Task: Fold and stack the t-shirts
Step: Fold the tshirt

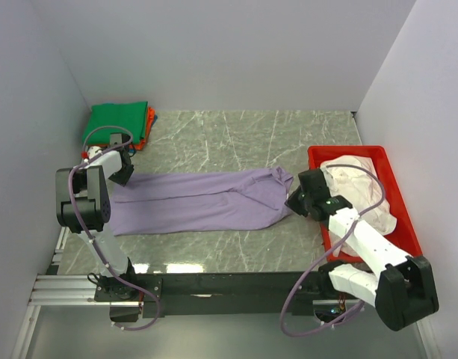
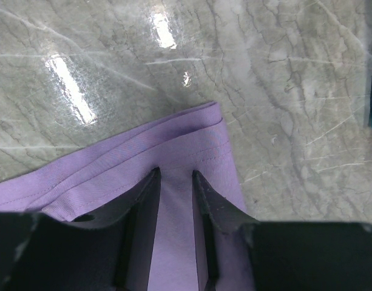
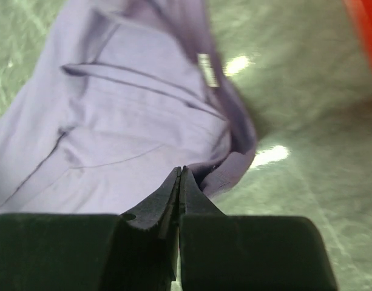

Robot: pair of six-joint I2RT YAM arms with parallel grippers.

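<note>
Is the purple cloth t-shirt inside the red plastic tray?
No, the purple cloth t-shirt lies spread on the grey marble table, beside the red plastic tray.

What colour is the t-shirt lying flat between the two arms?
The t-shirt is plain lavender purple, clearest in the top external view.

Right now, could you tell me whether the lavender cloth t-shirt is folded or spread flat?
Folded lengthwise: the lavender cloth t-shirt lies as a long narrow band, with stacked hem layers showing.

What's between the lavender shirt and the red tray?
Top view: the right gripper, shut on the lavender shirt at its collar end; otherwise bare marble.
</note>
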